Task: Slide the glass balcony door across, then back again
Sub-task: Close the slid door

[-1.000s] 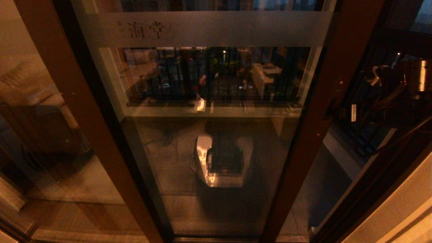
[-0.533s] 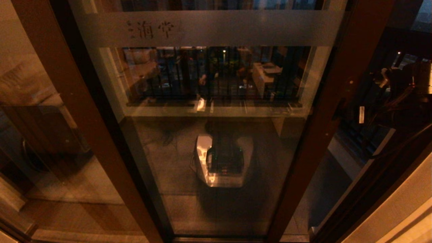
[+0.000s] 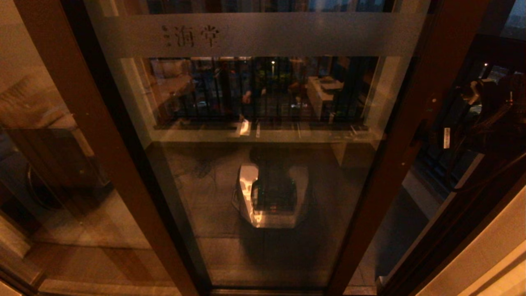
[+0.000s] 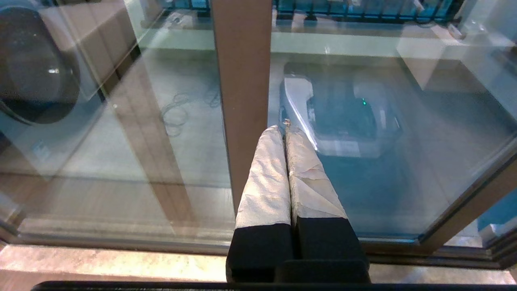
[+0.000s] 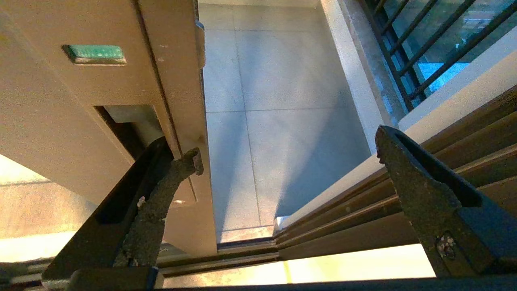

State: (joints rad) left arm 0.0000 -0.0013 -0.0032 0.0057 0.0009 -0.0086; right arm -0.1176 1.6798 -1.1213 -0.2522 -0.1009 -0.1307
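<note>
The glass balcony door [image 3: 263, 164] fills the middle of the head view, with its frosted band and Chinese characters [image 3: 193, 36] at the top. Its right stile [image 3: 407, 135] carries the small dark handle [image 3: 418, 133], and my right arm [image 3: 489, 115] reaches in beside it. In the right wrist view my right gripper [image 5: 288, 149] is open; one finger [image 5: 177, 169] lies on the stile [image 5: 177, 81] by the handle recess [image 5: 121, 121], the other finger [image 5: 404, 169] over the jamb side. My left gripper [image 4: 284, 131] is shut, empty, pointing at the glass beside a brown stile [image 4: 242, 81].
A gap of tiled balcony floor [image 5: 274, 101] shows between the door's edge and the grooved brown jamb [image 5: 383, 210]. A fixed brown-framed panel [image 3: 82, 102] stands left. Beyond the glass are a railing [image 3: 263, 90] and a round-fronted machine [image 4: 36, 72]. My base reflects [image 3: 271, 197].
The door has slid to the right, its characters and right stile shifting that way, and the gap to the jamb is narrower. My right arm has moved right with the stile.
</note>
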